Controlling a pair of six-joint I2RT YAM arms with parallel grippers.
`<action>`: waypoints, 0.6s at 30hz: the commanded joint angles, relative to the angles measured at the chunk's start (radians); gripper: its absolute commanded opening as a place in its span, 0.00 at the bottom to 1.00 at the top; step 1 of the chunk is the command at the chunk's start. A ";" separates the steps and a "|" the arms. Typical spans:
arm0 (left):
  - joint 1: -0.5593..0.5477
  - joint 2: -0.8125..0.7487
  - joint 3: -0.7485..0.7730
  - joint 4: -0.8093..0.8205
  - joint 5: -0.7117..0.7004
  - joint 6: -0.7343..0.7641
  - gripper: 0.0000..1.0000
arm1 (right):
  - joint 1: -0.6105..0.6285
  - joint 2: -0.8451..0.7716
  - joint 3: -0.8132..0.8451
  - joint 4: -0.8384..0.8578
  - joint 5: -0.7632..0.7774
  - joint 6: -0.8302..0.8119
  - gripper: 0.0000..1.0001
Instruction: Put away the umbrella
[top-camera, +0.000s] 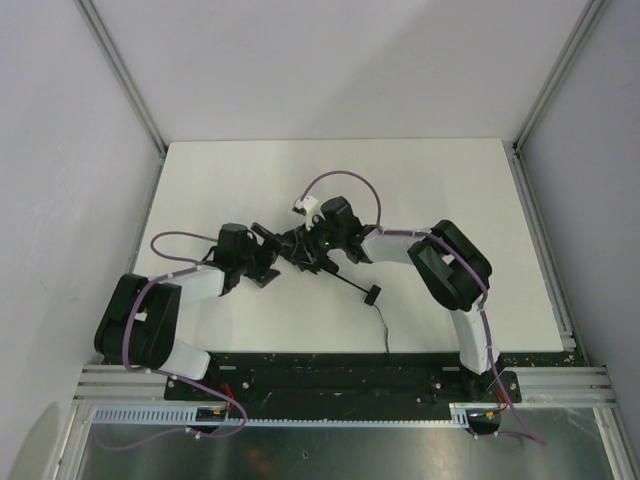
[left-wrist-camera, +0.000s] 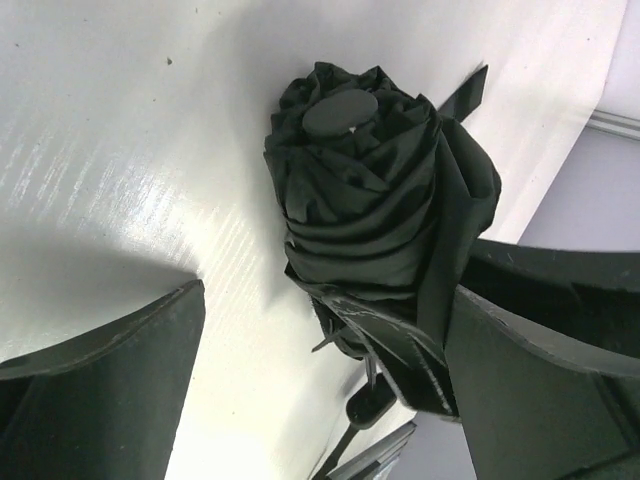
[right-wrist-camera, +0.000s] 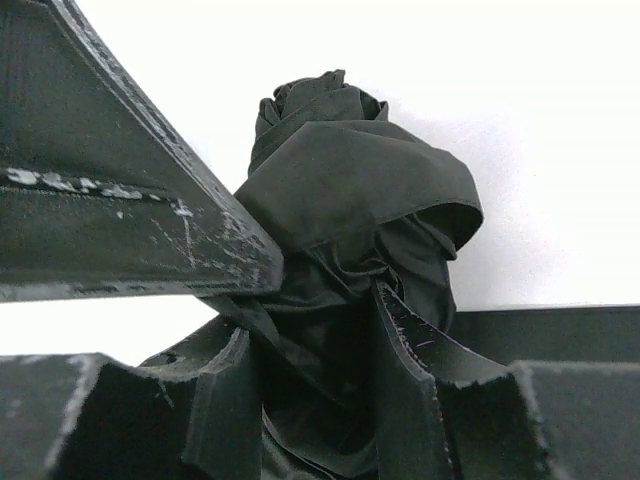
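The umbrella (left-wrist-camera: 380, 220) lies folded near the middle of the white table (top-camera: 430, 200), between the two arms where their tips meet. Its black fabric is wound in loose, uneven folds around the shaft, with the round flat cap (left-wrist-camera: 340, 110) showing at the end that faces the left wrist camera. A flat black strap (left-wrist-camera: 462, 92) sticks out past the bundle on the far side. From above, a thin cord (top-camera: 386, 325) trails away from the umbrella toward the near edge of the table, with a small dark piece partway along it. The right gripper (right-wrist-camera: 315, 330) is pinched on the umbrella: crumpled fabric fills the gap between its two scuffed fingers (right-wrist-camera: 420, 390) and bulges out above them. The left gripper (left-wrist-camera: 328, 290) stands wide apart around the other end. The bundle rests against one finger (left-wrist-camera: 540, 370), while bare table shows between the bundle and the other finger, so this hand holds nothing. Both arms bend inward from their bases at the near edge, the left from the left and the right from the right. Pale grey walls (top-camera: 60, 150) with metal framing close in the table on three sides.
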 joint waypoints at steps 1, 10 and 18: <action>0.014 -0.012 -0.012 0.000 0.044 0.045 0.99 | -0.054 0.122 -0.072 -0.139 -0.358 0.172 0.00; -0.001 0.104 0.045 0.021 0.032 0.053 0.85 | -0.129 0.201 -0.072 0.034 -0.610 0.349 0.00; -0.020 0.139 0.046 0.033 0.023 0.079 0.18 | -0.130 0.179 -0.070 0.049 -0.605 0.387 0.00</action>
